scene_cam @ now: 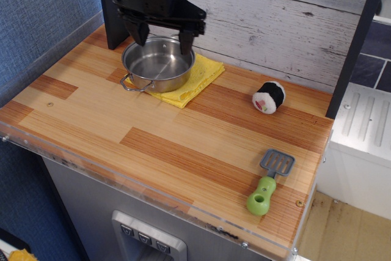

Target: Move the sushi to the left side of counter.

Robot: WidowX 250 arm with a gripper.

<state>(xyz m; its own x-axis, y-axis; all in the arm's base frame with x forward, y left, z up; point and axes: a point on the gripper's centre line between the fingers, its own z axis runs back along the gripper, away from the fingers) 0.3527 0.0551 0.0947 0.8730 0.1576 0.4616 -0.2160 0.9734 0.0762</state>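
One view only, looking down from high in front of the toy kitchen, angled toward the whitewashed plank back wall. The whole counter fits in frame at middling range, its clear front edge lowest, blue wall left, white unit right.

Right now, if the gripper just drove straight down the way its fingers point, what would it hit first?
Most likely the pot: the open gripper hangs above its bowl, fingers pointing down, though depth is hard to judge from one view. The sushi lies well off that line.
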